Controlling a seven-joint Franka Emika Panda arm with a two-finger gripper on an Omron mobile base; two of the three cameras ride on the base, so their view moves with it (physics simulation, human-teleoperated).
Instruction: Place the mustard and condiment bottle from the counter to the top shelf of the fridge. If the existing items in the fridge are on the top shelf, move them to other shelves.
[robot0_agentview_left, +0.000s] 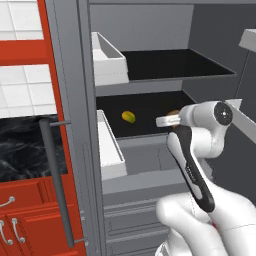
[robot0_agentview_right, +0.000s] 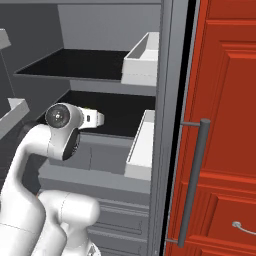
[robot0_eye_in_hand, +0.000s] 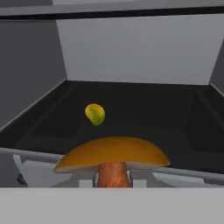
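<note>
The gripper (robot0_eye_in_hand: 113, 181) is clamped on the mushroom (robot0_eye_in_hand: 112, 157), low centre of the hand view. Judging by this, it is clearing an existing item; next it needs setting down on the lower shelf.

The fridge (robot0_agentview_left: 75, 100) is grey, with black shelves (robot0_agentview_left: 175, 65) and white door bins (robot0_agentview_left: 107, 60). On the lower black shelf sits a yellow-green fruit (robot0_agentview_left: 128, 117); the gripper holds a mushroom (robot0_eye_in_hand: 112, 155) with an orange-tan cap and reddish stem. Left of the fridge, red cabinets (robot0_agentview_left: 30, 210) with silver handles carry a black, white-veined counter (robot0_agentview_left: 22, 147).
</note>
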